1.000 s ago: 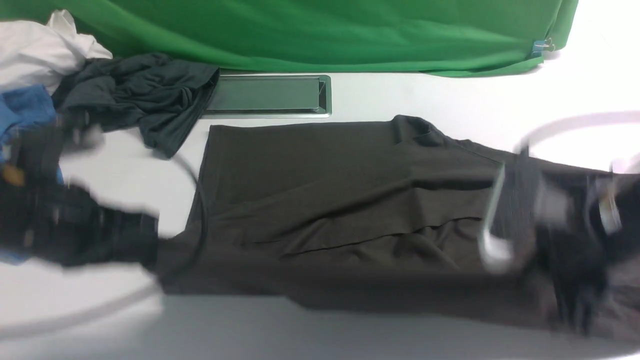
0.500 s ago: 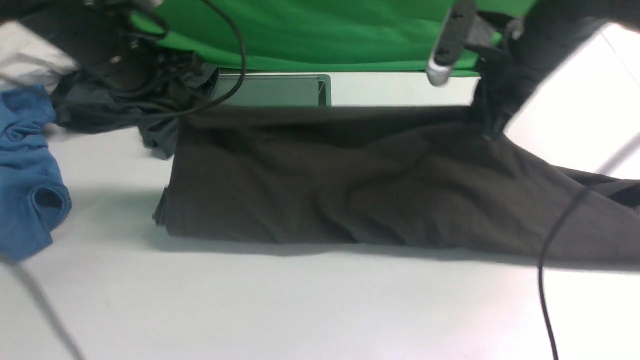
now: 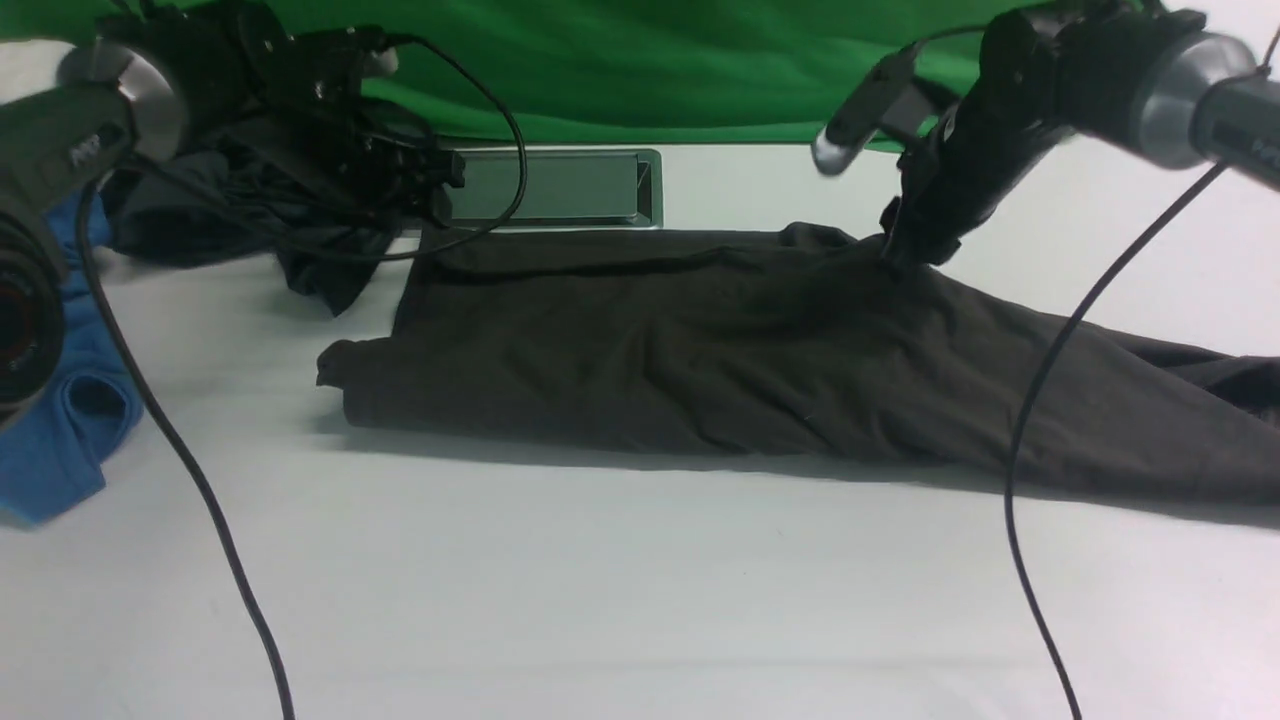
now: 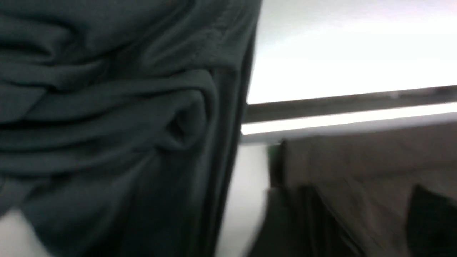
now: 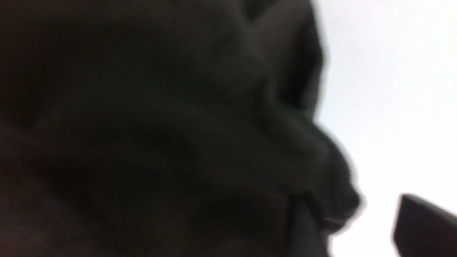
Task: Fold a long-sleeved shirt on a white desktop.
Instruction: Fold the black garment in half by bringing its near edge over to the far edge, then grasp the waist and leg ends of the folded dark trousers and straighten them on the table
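On desktop [image 3: 640, 600]: shirt [image 3: 700, 350] far edge now lies down, lifted before.
Left gripper [image 3: 432, 190]: 10 o'clock, by shirt corner; spread unclear.
Right gripper [image 3: 905, 250]: 1 o'clock, at far edge; spread unclear.

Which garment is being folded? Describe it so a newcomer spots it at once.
Below the green backdrop, a grey metal tray is set into the white desktop. On its near side, across the middle, lies the long-sleeved shirt. It is the largest piece, dark olive-brown and spread fairly flat, unlike the crumpled charcoal garment and the blue shirt at the left.
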